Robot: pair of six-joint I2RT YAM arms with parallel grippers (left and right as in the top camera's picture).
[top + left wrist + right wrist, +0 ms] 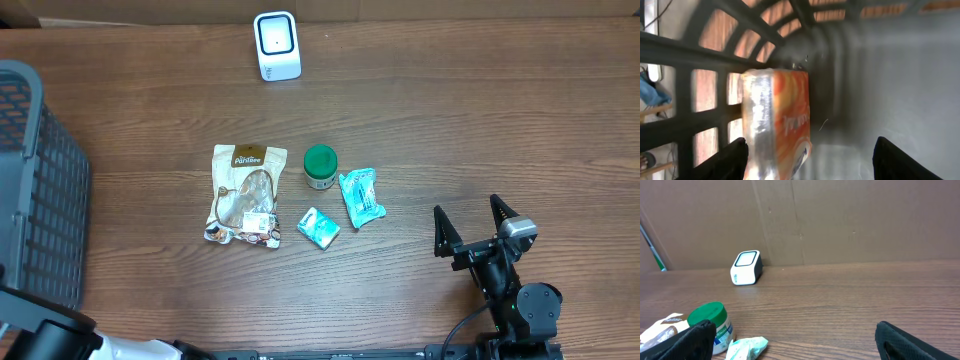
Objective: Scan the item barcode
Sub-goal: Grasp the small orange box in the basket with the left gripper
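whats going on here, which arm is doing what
The left hand is down inside the dark basket, fingers apart and aimed at an orange packet by the slatted wall; nothing is gripped yet. The right hand sits open and empty above the table. A snack bag, a green-lidded jar and teal packets lie mid-table, and the white scanner stands at the far edge.

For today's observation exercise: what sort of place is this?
Probably a mock shop checkout on a wooden table: a white barcode scanner, packaged goods like the snack bag and green-lidded jar, and a grey basket.
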